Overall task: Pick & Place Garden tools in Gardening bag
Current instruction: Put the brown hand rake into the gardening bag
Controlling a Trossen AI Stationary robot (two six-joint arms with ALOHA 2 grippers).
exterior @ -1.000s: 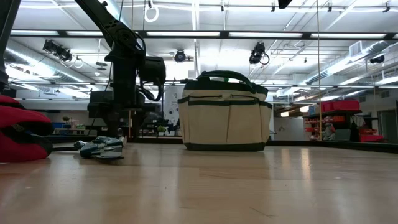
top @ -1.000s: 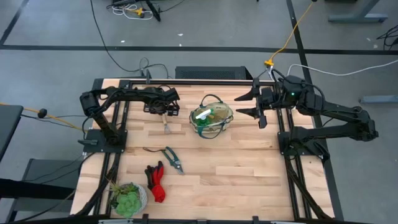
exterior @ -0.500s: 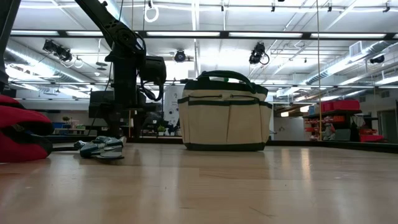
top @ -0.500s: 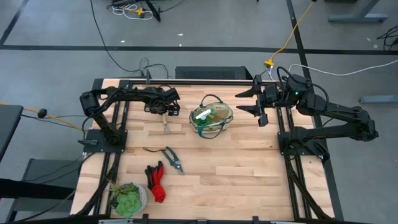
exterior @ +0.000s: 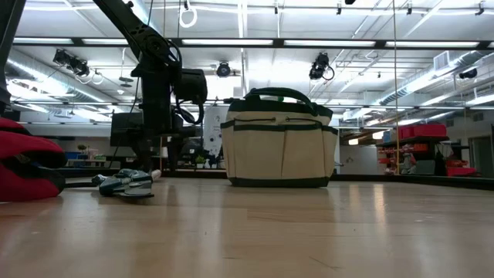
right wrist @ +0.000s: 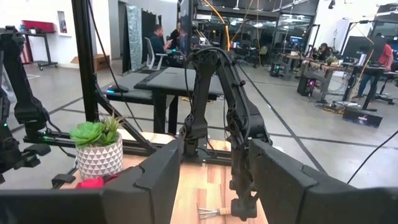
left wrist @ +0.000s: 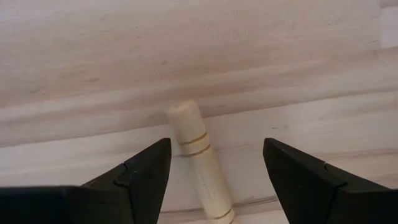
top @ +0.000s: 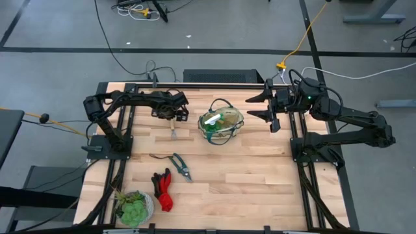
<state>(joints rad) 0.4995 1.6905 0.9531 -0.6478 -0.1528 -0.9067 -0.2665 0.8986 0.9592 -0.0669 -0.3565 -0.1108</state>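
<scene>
A wooden-handled hand fork (top: pixel 174 132) lies flat on the table, left of the gardening bag (top: pixel 221 124). My left gripper (left wrist: pixel 216 149) points down over it, open. Its fingers stand on either side of the pale handle (left wrist: pixel 194 152), near the handle's free end, without touching it. The tan bag (exterior: pixel 279 145) stands upright, with a white-handled green piece (top: pixel 212 119) inside. Green-handled pruning shears (top: pixel 180 165) and red-and-black gloves (top: pixel 162 190) lie nearer the front. My right gripper (top: pixel 269 108) hangs open, high at the table's far right, pointing level toward the bag.
A leafy plant in a pale pot (top: pixel 133 208) stands at the near left corner. Bare wood spreads right of the shears and in front of the bag. In the low view the gloves (exterior: pixel 27 166) and the shears (exterior: pixel 127 184) lie close at the left.
</scene>
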